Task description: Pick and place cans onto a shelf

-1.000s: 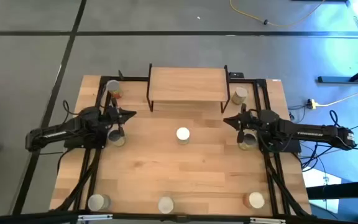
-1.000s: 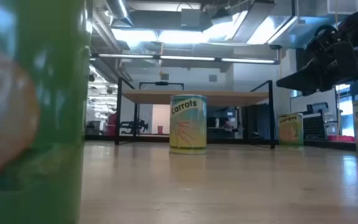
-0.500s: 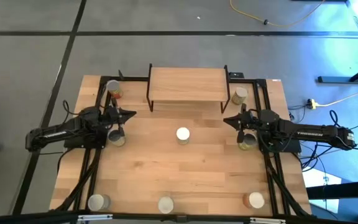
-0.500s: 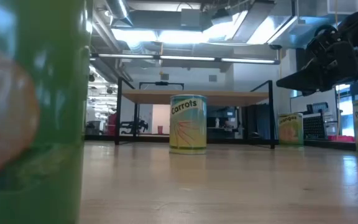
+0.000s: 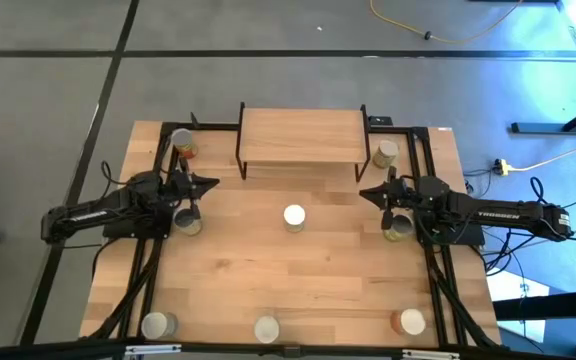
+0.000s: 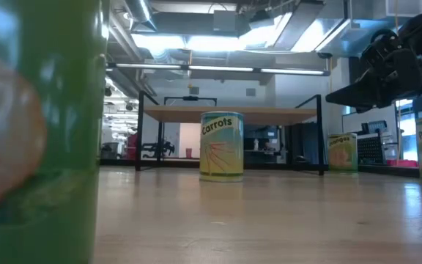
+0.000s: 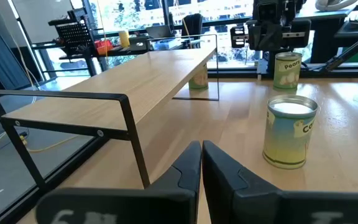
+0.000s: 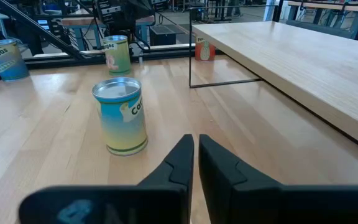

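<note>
a robotics lab or industrial workshop. two dark arms are mounted at a wooden table (image 5: 298, 270) on a grey concrete floor (image 5: 48, 90) with loose yellow cable (image 5: 438, 35). behind it, exposed ceiling ducts (image 6: 196, 18), strip lights (image 6: 218, 70), black metal racks (image 7: 73, 34) and workbenches.

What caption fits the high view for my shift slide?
Both arms idle beside the empty-topped shelf, left gripper and right gripper jaws shut, carrots can at the table's centre, other cans scattered around.
</note>
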